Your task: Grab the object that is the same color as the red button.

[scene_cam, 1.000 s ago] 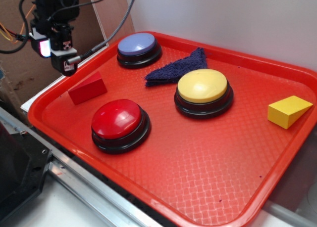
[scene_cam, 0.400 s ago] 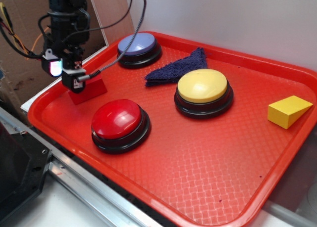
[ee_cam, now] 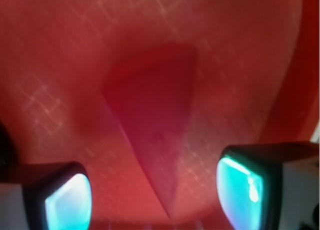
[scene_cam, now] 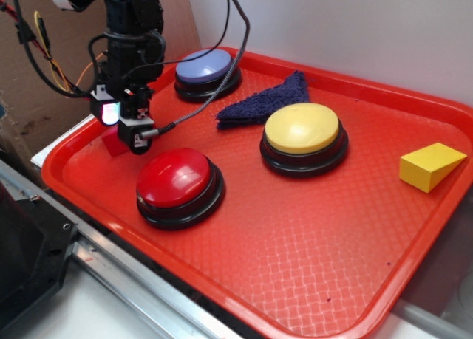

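The end effector point(scene_cam: 126, 128) hangs low over the left part of the red tray point(scene_cam: 310, 228), its fingers point(ee_cam: 67, 202) spread apart with the red wedge block point(ee_cam: 152, 125) lying on the tray floor between them, apparently not yet touched, though the wrist view is blurred. The block sits just behind and left of the red button point(scene_cam: 177, 180), mostly hidden in the exterior view.

Mostly hidden behind the gripper point(scene_cam: 127, 125): red wedge block point(scene_cam: 112, 142). Blurred in the wrist view, fingertips point(ee_cam: 67, 202) cut off below.
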Controlling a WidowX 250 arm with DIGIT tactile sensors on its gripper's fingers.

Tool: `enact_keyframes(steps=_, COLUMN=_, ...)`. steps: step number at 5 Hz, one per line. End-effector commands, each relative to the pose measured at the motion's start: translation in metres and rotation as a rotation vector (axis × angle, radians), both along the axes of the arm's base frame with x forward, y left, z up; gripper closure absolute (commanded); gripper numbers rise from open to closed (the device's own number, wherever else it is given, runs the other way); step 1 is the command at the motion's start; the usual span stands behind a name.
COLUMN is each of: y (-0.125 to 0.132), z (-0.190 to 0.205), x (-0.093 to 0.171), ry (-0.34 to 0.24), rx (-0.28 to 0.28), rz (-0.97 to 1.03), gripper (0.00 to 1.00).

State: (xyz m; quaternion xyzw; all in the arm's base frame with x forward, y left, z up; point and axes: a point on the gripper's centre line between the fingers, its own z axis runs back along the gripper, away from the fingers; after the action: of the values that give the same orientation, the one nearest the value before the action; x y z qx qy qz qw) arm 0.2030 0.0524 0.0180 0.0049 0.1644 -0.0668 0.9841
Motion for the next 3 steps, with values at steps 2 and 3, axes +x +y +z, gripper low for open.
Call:
enact_keyframes(steps=2, y=0.015, z=-0.027, x=0.0, ry=0.006, rx=0.061, rz=0.02, gripper=1.0)
enact_keyframes(steps=3, y=0.011, z=-0.022, x=-0.001, ry=-0.022, rx=0.075, rz=0.021, gripper=1.0)
